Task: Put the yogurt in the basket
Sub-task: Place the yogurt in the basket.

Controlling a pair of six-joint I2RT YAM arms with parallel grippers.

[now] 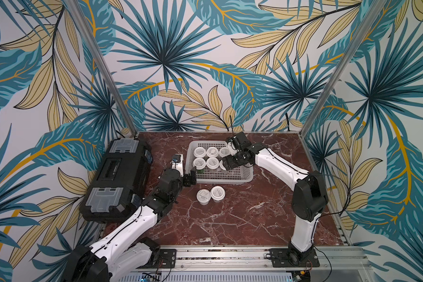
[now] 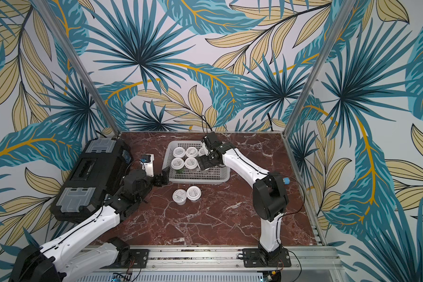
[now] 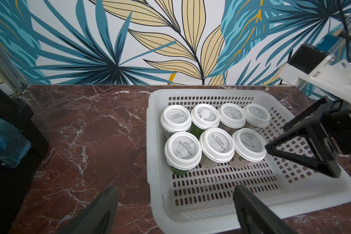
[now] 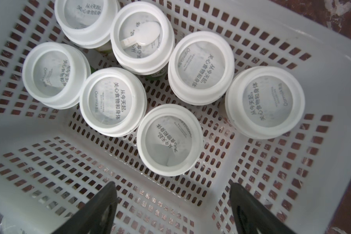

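The pale perforated basket (image 1: 221,180) (image 2: 198,181) stands at the table's middle back and holds several white-lidded yogurt cups (image 3: 216,144) in two rows. Two more yogurt cups (image 1: 203,196) (image 1: 217,193) stand on the table just in front of it, seen in both top views. My right gripper (image 1: 226,165) (image 4: 173,190) hangs open over the basket's right part, and the nearest cup (image 4: 170,139) stands free just beyond its fingertips. My left gripper (image 1: 193,174) (image 3: 174,194) is open and empty at the basket's front left corner, with the rim (image 3: 190,214) showing between its fingers.
A big black case with grey latches (image 1: 117,178) (image 2: 91,175) lies along the table's left side beside my left arm. The patterned walls and metal posts close the table in at the back and sides. The red marble table (image 1: 230,219) runs on in front of the two loose cups.
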